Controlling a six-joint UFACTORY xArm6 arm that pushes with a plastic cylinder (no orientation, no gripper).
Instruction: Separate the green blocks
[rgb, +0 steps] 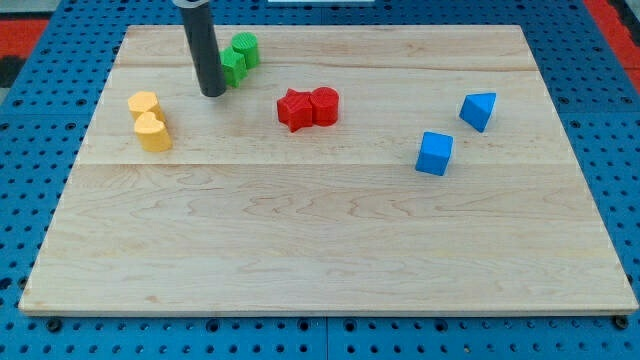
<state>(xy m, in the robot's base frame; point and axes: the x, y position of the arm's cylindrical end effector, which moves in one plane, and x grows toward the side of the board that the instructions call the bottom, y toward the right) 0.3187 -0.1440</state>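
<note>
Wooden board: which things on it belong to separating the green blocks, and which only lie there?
For the job:
green cylinder
green block, shape unclear, touching it
my tip, at that block's left

Lying about:
two yellow blocks
two red blocks
blue cube
blue wedge

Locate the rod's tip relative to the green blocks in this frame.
My tip sits near the view's top left of the board, touching or nearly touching the left side of the two adjoining green blocks, above-right of the yellow blocks.
</note>
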